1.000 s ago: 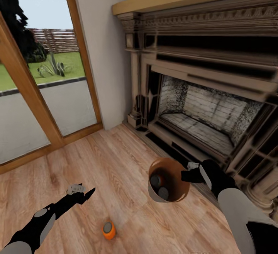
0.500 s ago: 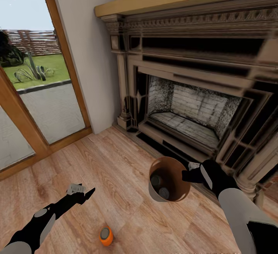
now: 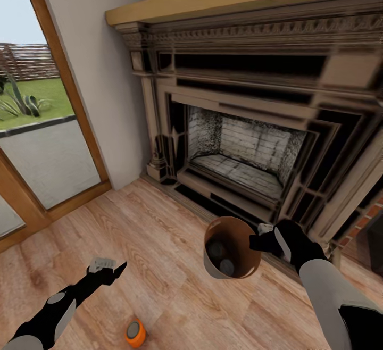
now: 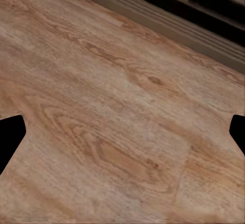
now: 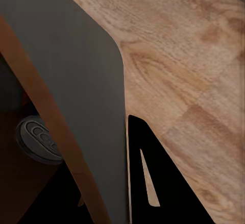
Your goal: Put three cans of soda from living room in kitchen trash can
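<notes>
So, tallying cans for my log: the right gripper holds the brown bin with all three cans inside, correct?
Not quite. The head view shows two cans inside the bin held by the right gripper; the third can lies on the floor.

Before a dark ornate fireplace [image 3: 239,142], the right gripper [image 3: 259,241] holds a copper-brown trash can [image 3: 231,247] containing two soda cans [image 3: 221,257]; a third can [image 3: 135,333] lies on the plank floor [image 3: 159,243].

The left arm reached forward and low, its sleeve grey and black. The left gripper [image 3: 109,268] pointed ahead with its fingers spread wide apart and nothing between them; in the left wrist view the two dark fingertips [image 4: 10,140] sat at opposite edges. The right arm was bent inward, and the right gripper [image 3: 259,241] was clamped on the bin [image 3: 230,248] rim.
</notes>
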